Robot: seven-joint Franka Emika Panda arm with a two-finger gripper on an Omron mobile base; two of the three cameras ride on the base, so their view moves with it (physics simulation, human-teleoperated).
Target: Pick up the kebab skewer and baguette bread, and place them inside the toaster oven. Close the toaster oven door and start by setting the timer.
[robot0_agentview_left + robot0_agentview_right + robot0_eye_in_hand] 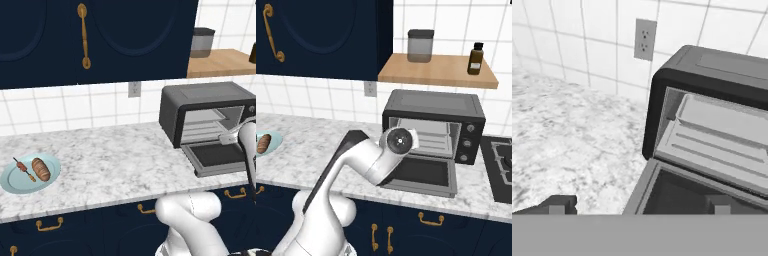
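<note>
Currently hovering with jaws wide apart and empty, gripper (pixel 637 207) just above the toaster oven door (pixel 218 155) dropped flat, skewer (pixel 23 169) and bread (pixel 41 169) on the plate (pixel 50 181) far left of the toaster oven (pixel 207 102), skewer's long axis running diagonally.

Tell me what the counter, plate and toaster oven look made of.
Counter: polished stone, probably marble, going by its grey-veined white surface. Plate: likely glazed ceramic, smooth pale blue. Toaster oven: seemingly dark painted metal, matte casing, with lighter grey metal racks inside.
</note>
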